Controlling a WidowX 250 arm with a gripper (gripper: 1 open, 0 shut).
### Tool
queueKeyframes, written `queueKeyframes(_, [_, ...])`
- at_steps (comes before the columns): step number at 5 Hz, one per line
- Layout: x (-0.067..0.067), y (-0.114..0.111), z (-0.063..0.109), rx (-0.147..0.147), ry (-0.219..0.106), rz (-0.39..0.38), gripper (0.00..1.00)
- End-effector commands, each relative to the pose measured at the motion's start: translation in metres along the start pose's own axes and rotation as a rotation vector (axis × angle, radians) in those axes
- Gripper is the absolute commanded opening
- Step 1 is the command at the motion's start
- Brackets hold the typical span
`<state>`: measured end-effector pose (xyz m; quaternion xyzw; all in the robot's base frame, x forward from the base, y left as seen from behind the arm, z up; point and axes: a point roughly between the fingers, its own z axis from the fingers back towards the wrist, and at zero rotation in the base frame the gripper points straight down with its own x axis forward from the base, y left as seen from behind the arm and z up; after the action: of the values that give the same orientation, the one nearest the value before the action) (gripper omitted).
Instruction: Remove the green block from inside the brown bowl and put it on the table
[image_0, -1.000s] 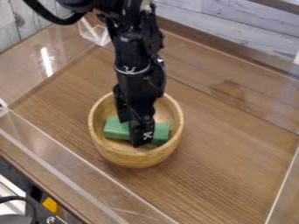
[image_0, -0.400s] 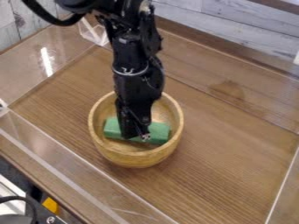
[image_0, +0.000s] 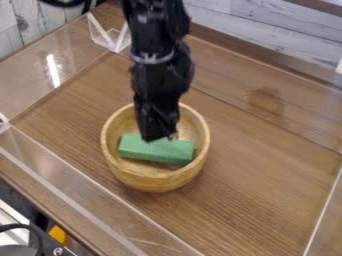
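The green block (image_0: 156, 151) lies flat inside the brown bowl (image_0: 123, 172), which sits on the table (image_0: 254, 170) near the front centre. My gripper (image_0: 158, 134) points straight down over the bowl with its fingers shut. The fingertips are at the block's far top edge. The block still rests in the bowl and looks unlifted. I cannot tell whether the tips touch it.
Clear acrylic walls (image_0: 80, 205) edge the table at the front and the left. The arm (image_0: 158, 40) rises from the bowl toward the back left. A dark stain (image_0: 267, 100) marks the wood to the right.
The fingers closed in the bowl, then the gripper rose. The block stayed where it was and more of its top now shows.
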<state>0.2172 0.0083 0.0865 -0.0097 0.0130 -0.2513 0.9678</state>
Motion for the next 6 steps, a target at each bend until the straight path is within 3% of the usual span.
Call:
queueKeyframes(1, [0.011, -0.006, 0.027, 0.028, -0.033, -0.002, 0.0])
queueKeyframes(2, [0.009, -0.006, 0.02, 0.027, -0.035, -0.021, 1.0])
queueKeyframes(6, [0.003, 0.005, -0.008, 0.027, -0.026, -0.057, 1.0])
